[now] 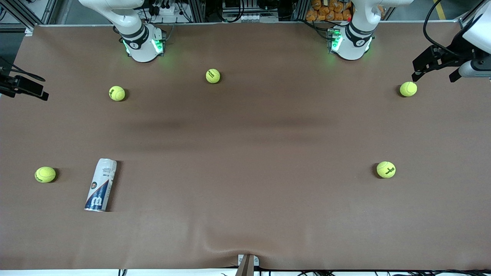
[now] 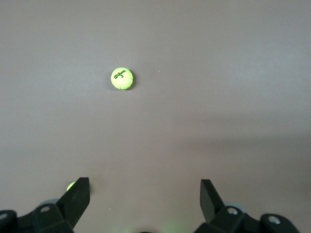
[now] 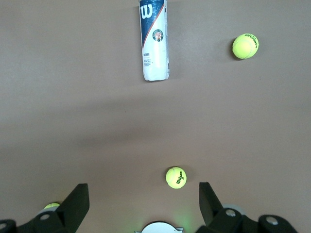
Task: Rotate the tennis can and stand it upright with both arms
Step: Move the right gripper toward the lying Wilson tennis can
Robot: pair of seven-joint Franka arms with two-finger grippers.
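The tennis can [image 1: 101, 185] lies on its side on the brown table, toward the right arm's end and nearer to the front camera. Its white end points toward the robots and its navy end toward the front camera. It also shows in the right wrist view [image 3: 154, 41]. My right gripper [image 3: 143, 186] is open and empty, high over the table near its own base, well apart from the can. My left gripper [image 2: 145, 183] is open and empty, high over the table near its own base. The can does not show in the left wrist view.
Several yellow-green tennis balls lie scattered: one [image 1: 45, 174] beside the can, one [image 1: 117, 93] and one [image 1: 213, 76] near the right arm's base [image 1: 142, 44], one [image 1: 386, 170] and one [image 1: 408, 89] toward the left arm's end. My dark grippers overhang both table ends.
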